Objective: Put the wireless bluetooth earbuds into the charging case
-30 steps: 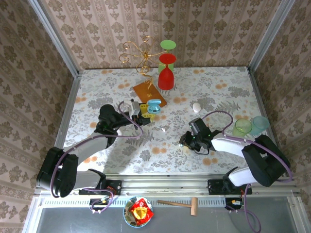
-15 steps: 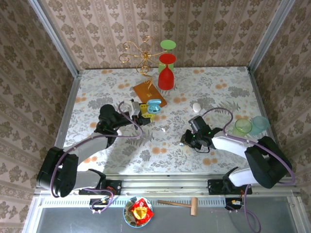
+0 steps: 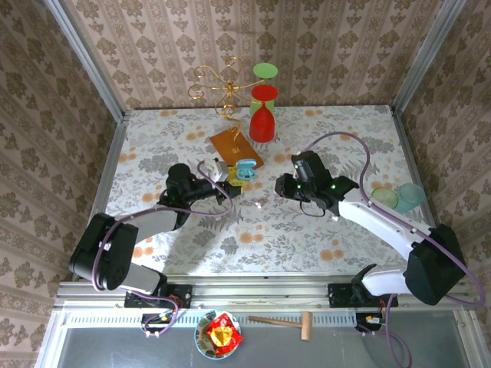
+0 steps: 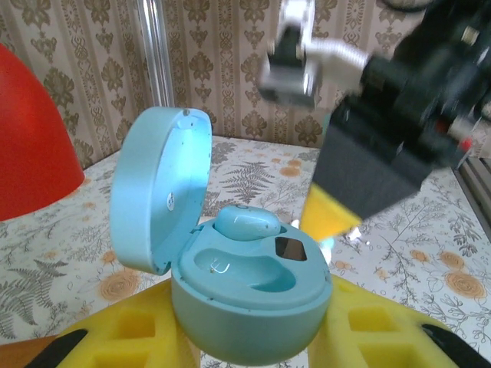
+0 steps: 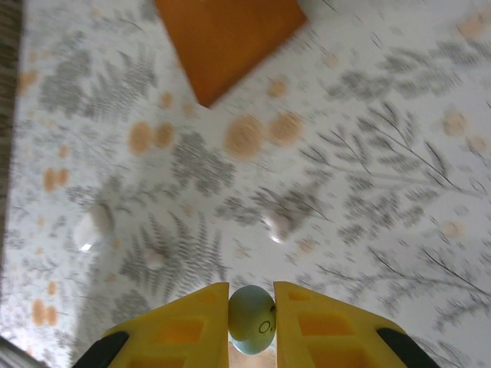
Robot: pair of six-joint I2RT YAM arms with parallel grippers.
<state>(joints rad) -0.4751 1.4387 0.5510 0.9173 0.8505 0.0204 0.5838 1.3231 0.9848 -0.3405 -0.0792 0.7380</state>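
One light blue earbud (image 5: 252,318) is pinched tight in the right claw (image 5: 252,303), which has swung across the desk (image 3: 322,130) to just beside the open blue charging case (image 4: 245,307). The left claw (image 3: 222,178) squeezes that case steady. Its empty slot (image 4: 245,272) is waiting.

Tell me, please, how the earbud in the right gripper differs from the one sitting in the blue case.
Hold: the held earbud is pinched in the right gripper; the seated earbud is untouched. Place: the held earbud hangs above the table; the seated earbud sits in the open charging case. Both are light blue.
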